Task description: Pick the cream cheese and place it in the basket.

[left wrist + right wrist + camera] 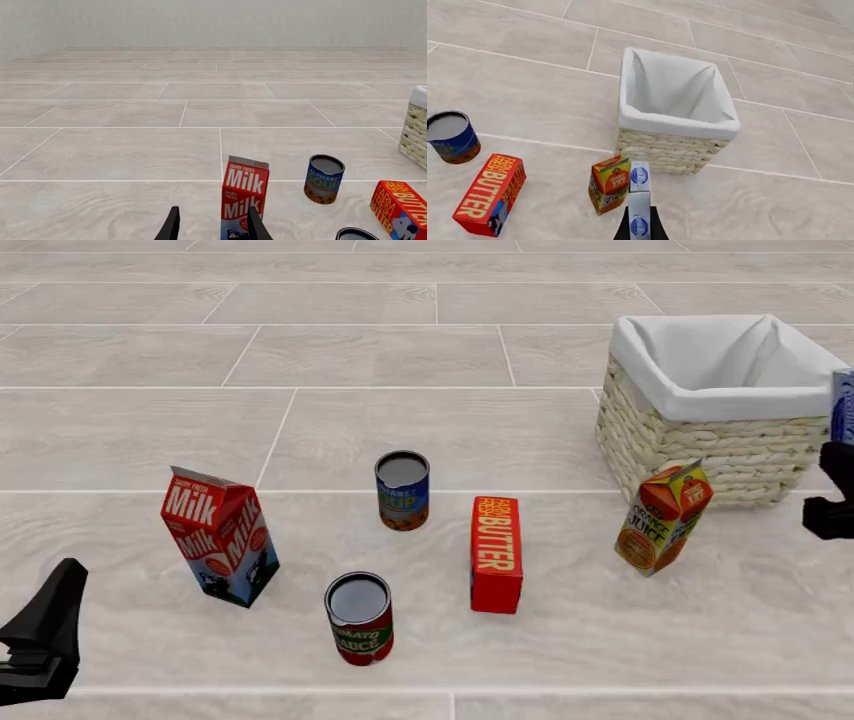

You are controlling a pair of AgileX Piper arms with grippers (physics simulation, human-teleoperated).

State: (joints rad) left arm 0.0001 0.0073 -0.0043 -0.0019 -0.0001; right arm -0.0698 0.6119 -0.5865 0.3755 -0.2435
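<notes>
Left wrist view: left gripper [213, 225] jaws apart, nothing between them, both fingers low in frame. Milk carton [244, 197] stands just beyond, partly behind one finger. Soup can [323, 179] right of it, butter box [399, 207] at lower right, basket [416, 127] edge at the right border.

Front view: basket [714, 415] upper right, white liner showing, nothing seen inside. Orange juice carton [663, 517] tilted just in front of it. Butter box [497, 553] centre, soup can [402, 490] behind it, tomato sauce can [359, 618] lower centre, milk carton [219, 536] left. Left gripper [40, 645] at lower left edge. Right gripper [834, 502] at right edge, cream cheese [842, 406] cut off by the frame above it.

Right wrist view: right gripper [640, 227] clamped on the cream cheese [639, 200], bottom centre, box held edge-up. Basket [677, 112] sits beyond it at centre, juice carton [609, 183] just left of the box.
</notes>
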